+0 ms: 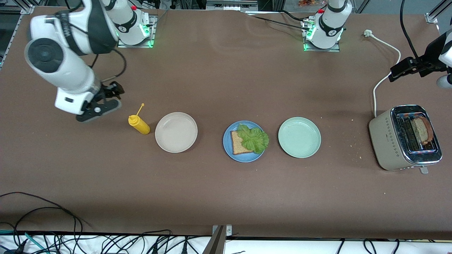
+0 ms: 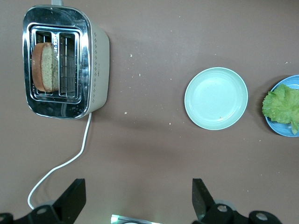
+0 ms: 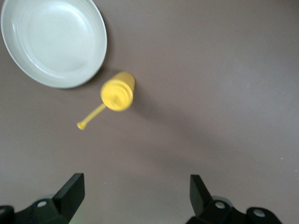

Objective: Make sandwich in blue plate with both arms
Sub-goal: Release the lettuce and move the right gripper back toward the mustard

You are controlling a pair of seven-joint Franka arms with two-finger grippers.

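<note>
The blue plate (image 1: 247,158) sits mid-table with one brown bread slice (image 1: 238,144) on it and a ruffled green lettuce leaf (image 1: 253,138) lying over that slice. A second bread slice (image 1: 422,129) stands in the toaster (image 1: 395,141) at the left arm's end; the left wrist view shows it too (image 2: 45,66). My left gripper (image 1: 400,70) is open and empty, up over bare table between the toaster and its base. My right gripper (image 1: 106,98) is open and empty, over the table beside the yellow mustard bottle (image 1: 139,124).
A beige plate (image 1: 176,132) lies beside the mustard bottle. A pale green plate (image 1: 299,137) lies between the blue plate and the toaster. The toaster's white cord (image 1: 383,81) runs toward the left arm's base. Crumbs dot the table near the toaster.
</note>
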